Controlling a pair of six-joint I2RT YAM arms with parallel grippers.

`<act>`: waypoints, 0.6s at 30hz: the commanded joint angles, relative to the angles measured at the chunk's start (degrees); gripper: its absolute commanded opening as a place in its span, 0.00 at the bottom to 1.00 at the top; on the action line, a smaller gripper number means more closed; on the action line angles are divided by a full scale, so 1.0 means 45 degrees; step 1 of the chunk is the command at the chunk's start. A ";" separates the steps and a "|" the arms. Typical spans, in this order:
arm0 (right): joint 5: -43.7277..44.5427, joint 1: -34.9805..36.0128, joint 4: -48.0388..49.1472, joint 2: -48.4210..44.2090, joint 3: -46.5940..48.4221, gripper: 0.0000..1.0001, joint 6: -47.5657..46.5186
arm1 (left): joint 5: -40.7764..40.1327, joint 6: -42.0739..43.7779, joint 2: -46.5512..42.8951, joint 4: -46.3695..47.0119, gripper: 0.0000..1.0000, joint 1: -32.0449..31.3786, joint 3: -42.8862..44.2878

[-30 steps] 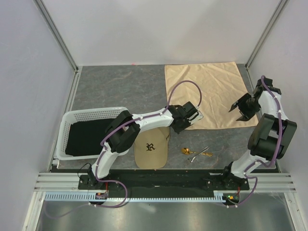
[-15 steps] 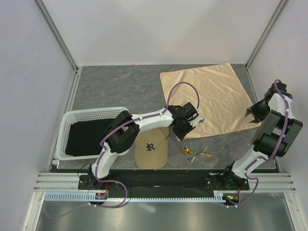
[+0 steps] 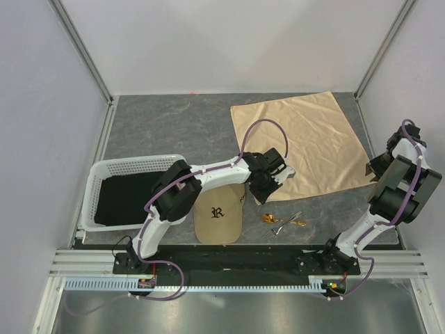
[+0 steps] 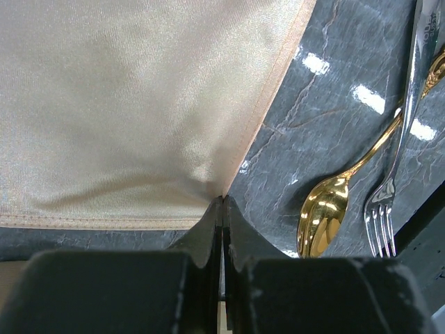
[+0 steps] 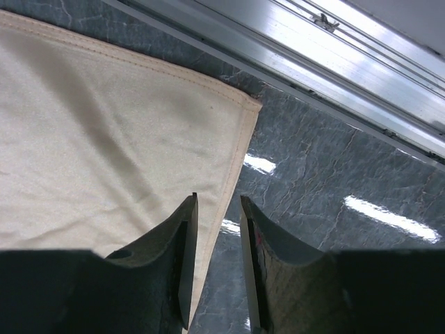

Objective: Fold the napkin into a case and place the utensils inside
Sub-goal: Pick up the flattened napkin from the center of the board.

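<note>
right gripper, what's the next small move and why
Probably close the right gripper on the napkin, dipping a little first if needed. Its open fingers straddle the cloth's hemmed edge just short of a corner, and the left gripper is shut on another corner. With both held, a fold could start.

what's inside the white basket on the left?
A black cloth covers the basket floor. Anything under the cloth is hidden, and the left arm blocks the basket's right end.
</note>
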 commanded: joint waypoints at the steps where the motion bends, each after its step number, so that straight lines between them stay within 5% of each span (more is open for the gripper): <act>1: 0.2197 -0.0445 0.0975 0.0189 -0.0308 0.39 0.0166 | 0.0564 -0.0222 -0.0978 -0.0234 0.02 0.0022 0.0302; 11: 0.1107 0.0079 0.1504 -0.0436 -0.0214 0.43 -0.0810 | 0.0330 -0.0673 -0.1173 -0.0703 0.02 0.0433 -0.0186; 18: 0.2608 0.0258 0.0371 -0.0864 -0.0016 0.47 0.0046 | 0.0388 -0.0711 -0.1525 -0.0742 0.02 0.0452 -0.0422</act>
